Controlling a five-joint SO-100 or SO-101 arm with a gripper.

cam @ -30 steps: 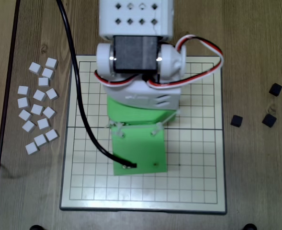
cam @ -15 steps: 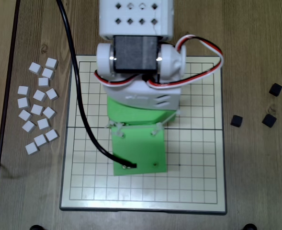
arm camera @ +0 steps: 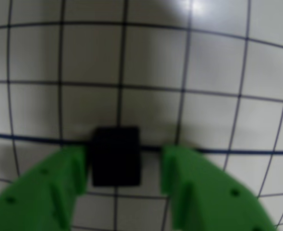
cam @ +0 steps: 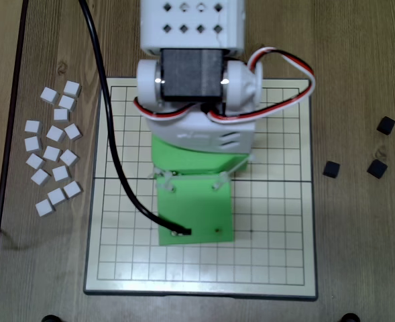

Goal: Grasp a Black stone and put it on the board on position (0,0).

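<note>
Small matte black square stone sitting on the off-white gridded board, right on its dark middle fold line, between the two green plastic fingers of the claw. Left finger touching or nearly touching the stone, right finger clearly apart from it: claw spread. Seen from overhead, green and white arm and black cable covering the board's centre. Scattered white square blocks left on the wooden tabletop, three more black blocks right.
</note>
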